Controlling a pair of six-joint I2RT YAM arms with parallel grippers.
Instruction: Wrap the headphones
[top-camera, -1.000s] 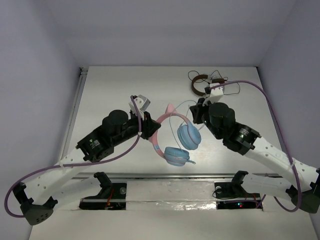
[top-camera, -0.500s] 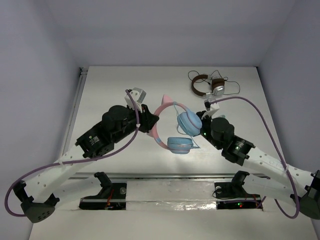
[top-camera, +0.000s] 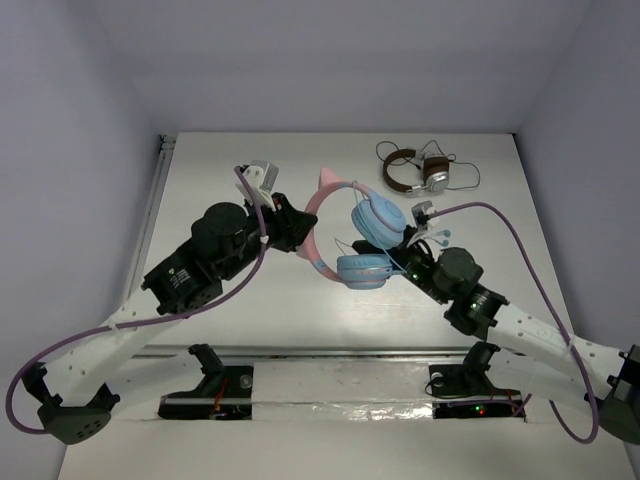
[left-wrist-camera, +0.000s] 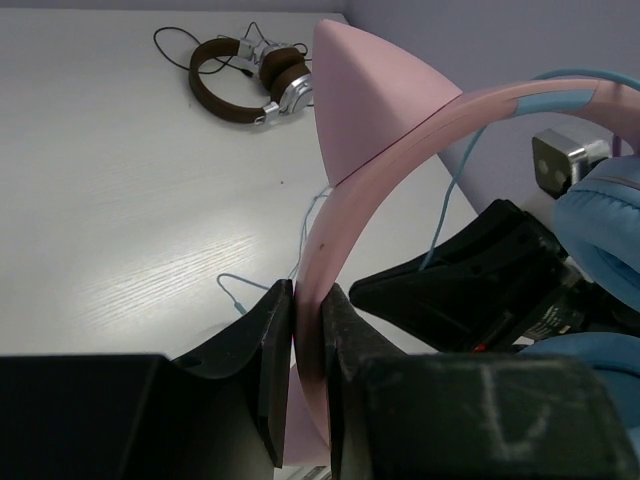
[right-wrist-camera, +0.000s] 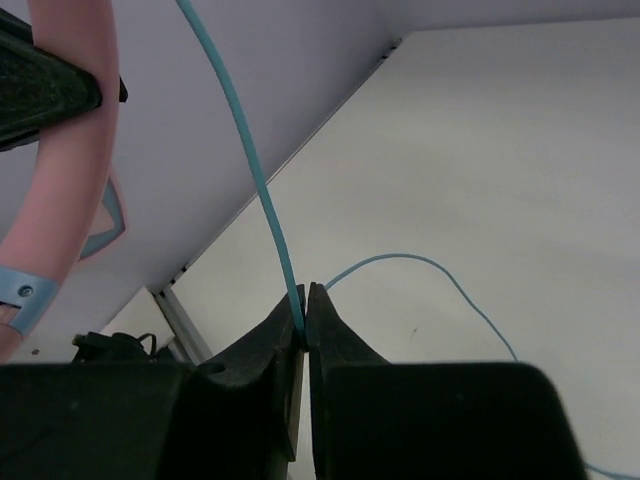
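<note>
Left gripper (left-wrist-camera: 308, 300) is clamped on the pink headband (left-wrist-camera: 400, 140), jaws closed on it edge-on and one finger on each face. From the jaws the band arcs up and away, to the gripper's right. The cat ear (left-wrist-camera: 365, 100) stands on the band just past the fingertips. The headphones (top-camera: 378, 220) hang between the two grippers and look held up off the table (top-camera: 220, 170), though the top view can't confirm the gap. Both blue ear cups (top-camera: 365, 269) sit on the far side of the band from the left gripper, right up against the right arm's wrist, one cup nearer the bases than the other. Right gripper (right-wrist-camera: 303, 300) is pinched on the thin blue cable (right-wrist-camera: 255, 170), with the jaws nearly together and the cable caught at the fingertips. From there the cable runs taut, up and to that gripper's left toward the headband. A second slack run of cable curves over the table beyond the fingertips. Brown headphones (top-camera: 432, 178) lie on the table beyond both grippers, well apart from them, with their dark cable loose around them.
</note>
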